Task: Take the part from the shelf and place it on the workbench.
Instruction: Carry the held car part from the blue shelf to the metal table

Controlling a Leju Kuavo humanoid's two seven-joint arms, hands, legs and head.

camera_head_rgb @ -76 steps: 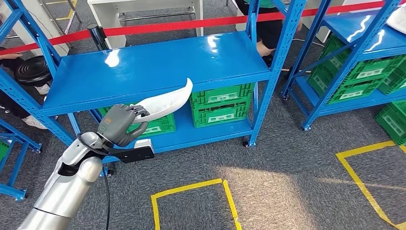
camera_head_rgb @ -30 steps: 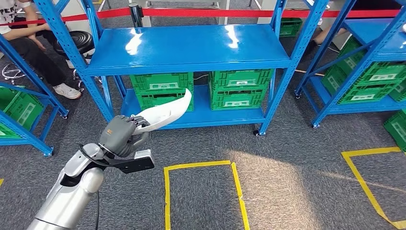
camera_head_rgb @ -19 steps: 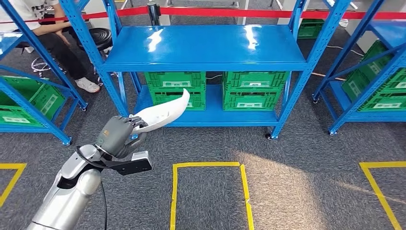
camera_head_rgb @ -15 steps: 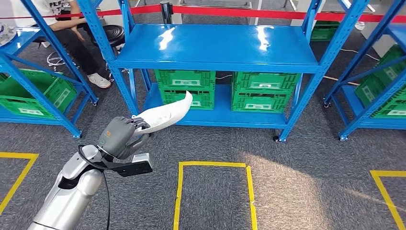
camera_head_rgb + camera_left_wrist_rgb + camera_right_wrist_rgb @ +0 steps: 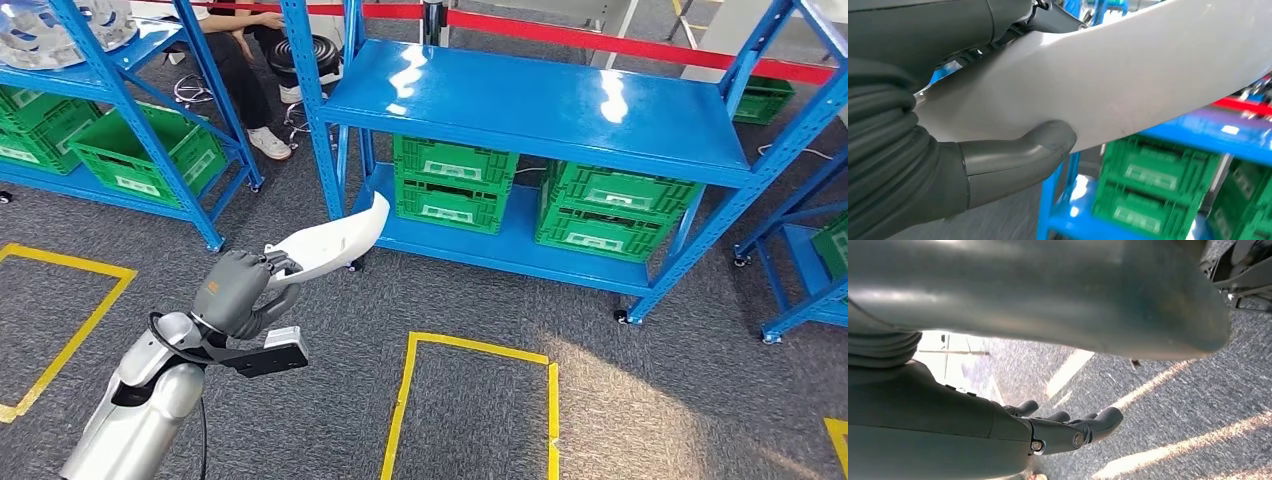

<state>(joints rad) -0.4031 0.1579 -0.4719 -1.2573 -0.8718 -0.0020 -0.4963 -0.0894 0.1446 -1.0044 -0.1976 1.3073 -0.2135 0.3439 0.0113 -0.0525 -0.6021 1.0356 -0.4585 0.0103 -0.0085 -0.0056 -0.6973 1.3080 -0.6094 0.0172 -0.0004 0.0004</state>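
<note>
As your robot stands on grey carpet (image 5: 640, 400) marked with yellow tape squares (image 5: 470, 400), the head view shows its left hand (image 5: 232, 293) gripping one end of the long, curved white part (image 5: 330, 243), which juts up toward a blue shelf (image 5: 540, 105). The part is carried in the air, clear of the shelf's front left corner. Green crates (image 5: 455, 183) sit on the shelf's lower level, a red barrier tape (image 5: 640, 45) runs behind it, and a seated person (image 5: 235, 40) is beside the rack at the far left.

From the left wrist, you see the thumb (image 5: 1018, 160) pressed against the part's (image 5: 1128, 75) pale underside.

From the right wrist, the right hand (image 5: 1068, 432) hangs over carpet, fingers loosely extended, holding nothing.
</note>
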